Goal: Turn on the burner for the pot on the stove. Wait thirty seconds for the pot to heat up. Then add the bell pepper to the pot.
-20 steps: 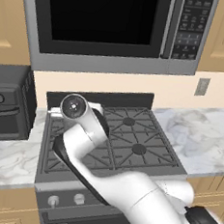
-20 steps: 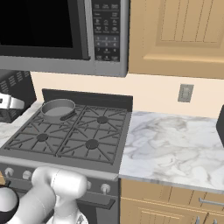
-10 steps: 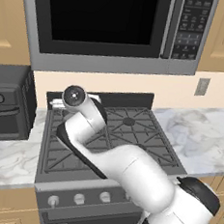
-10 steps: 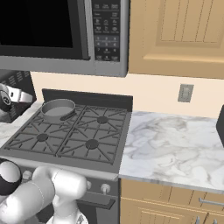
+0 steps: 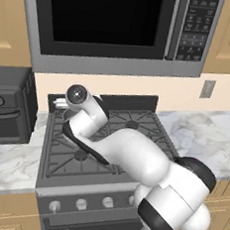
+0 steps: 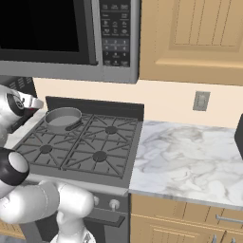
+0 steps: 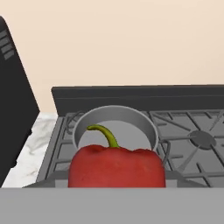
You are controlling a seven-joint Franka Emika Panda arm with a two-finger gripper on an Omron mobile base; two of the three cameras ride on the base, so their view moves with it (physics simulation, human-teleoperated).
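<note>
Hand view: a red bell pepper [image 7: 117, 167] with a curved green stem is seen low in the centre of the frame, right in front of the camera. The finger tips themselves are hidden behind it and the grey band, so the grip cannot be seen directly; from the pepper's fixed place against the hand it is taken to be clamped between partly closed jaws. Just above the pepper in the frame, the grey metal pot [image 7: 114, 131] is shown with its round mouth open and its inside bare. The pot is set on the black grate of the stove [image 7: 192, 144], on the rear left burner, and a second burner is seen at the right of the frame. The raised back panel of the range is drawn across the middle of the frame, with a pale wall above it. A dark toaster oven [image 7: 13, 109] is seen at the left edge, standing on a marble counter [image 7: 26, 153].

In the left base view, the white arm is arched from the lower right up to the centre left, over the rear left part of the stove [image 5: 135, 134], and the pot is covered by it. A microwave [image 5: 120, 28] is mounted above the range.

In the right base view, the pot [image 6: 63, 118] is seen at centre left on the rear left burner, its short dark handle pointed to the lower right. The arm's wrist is seen at the left edge, just beside the pot.
</note>
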